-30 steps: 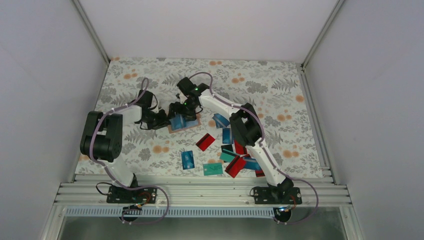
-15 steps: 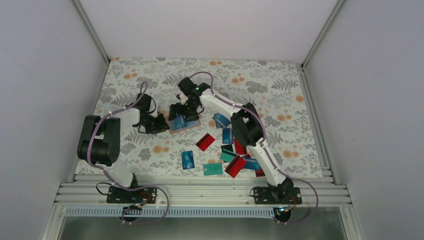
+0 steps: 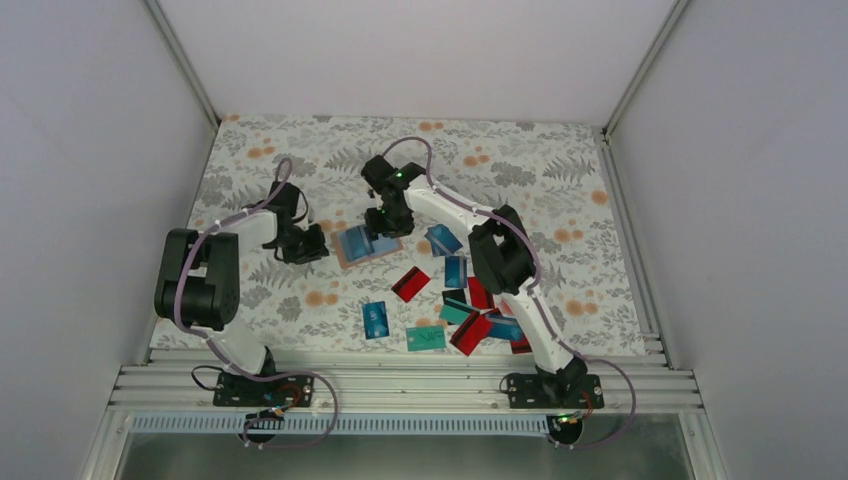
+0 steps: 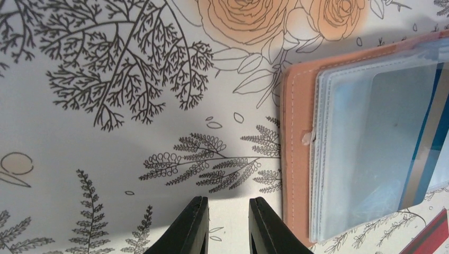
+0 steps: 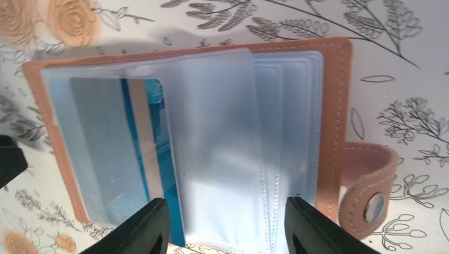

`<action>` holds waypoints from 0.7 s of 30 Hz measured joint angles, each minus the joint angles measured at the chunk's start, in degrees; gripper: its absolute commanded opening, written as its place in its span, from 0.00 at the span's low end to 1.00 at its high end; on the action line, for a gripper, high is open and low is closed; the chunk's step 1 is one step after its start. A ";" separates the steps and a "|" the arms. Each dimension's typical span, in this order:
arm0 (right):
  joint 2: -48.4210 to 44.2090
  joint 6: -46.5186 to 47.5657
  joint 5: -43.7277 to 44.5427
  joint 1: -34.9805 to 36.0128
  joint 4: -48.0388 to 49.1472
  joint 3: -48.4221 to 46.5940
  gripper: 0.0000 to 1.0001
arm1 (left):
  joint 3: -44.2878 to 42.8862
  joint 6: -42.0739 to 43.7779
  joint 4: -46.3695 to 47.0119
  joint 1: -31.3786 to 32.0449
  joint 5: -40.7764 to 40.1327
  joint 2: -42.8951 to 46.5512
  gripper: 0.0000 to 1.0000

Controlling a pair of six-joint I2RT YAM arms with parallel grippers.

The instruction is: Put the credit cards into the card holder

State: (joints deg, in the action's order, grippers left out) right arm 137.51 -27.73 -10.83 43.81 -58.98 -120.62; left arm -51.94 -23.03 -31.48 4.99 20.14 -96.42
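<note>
Open on the floral tablecloth (image 3: 560, 190) lies the card holder (image 3: 358, 247), a tan, stitched, leather-like cover with frosted clear plastic sleeves (image 5: 222, 132). One glossy blue card (image 5: 153, 143) sits in a sleeve. Loose credit cards (image 3: 455, 305), blue, teal and red rectangles, are scattered at its 4 o'clock. At its 9 o'clock is the left gripper (image 4: 227, 206), jaws narrowly parted and empty. Over the sleeves hangs the right gripper (image 5: 227, 217), jaws spread wide and apparently not touching them.

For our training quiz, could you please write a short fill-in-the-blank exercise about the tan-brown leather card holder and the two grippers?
The tan-brown leather card holder lies ____ on the floral cloth. A ____ credit card sits inside one clear plastic sleeve. The right gripper, above the holder, grips ____. The left gripper is ____ the holder, not over it.
Missing words: open; blue; nothing; beside.
</note>
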 measured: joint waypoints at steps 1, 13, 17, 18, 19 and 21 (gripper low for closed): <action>0.00 0.22 0.46 0.00 -0.04 0.15 0.52 | -0.17 0.09 0.02 0.00 -0.15 -0.17 0.20; 0.24 1.62 5.99 0.22 -0.46 -0.72 0.49 | -3.08 1.44 -0.09 0.00 0.48 -2.95 0.20; 0.68 2.03 6.54 0.57 -0.48 -1.57 0.49 | -3.34 1.55 0.39 -0.07 1.53 -3.43 0.20; 0.87 2.12 6.56 0.68 -0.48 -1.90 0.49 | -3.34 1.60 0.68 -0.09 1.79 -3.56 0.20; 1.18 2.25 6.58 0.83 -0.52 -2.36 0.49 | -3.34 1.60 0.90 -0.09 2.03 -3.63 0.20; 1.77 2.36 6.60 1.20 -0.52 -3.02 0.49 | -3.45 1.62 1.20 -0.09 2.51 -3.85 0.20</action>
State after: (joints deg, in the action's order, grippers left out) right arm 139.28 -25.36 -4.23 45.01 -59.51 -123.63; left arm -55.40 -21.41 -30.28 4.91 22.65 -100.27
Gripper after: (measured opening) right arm 0.494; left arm 0.201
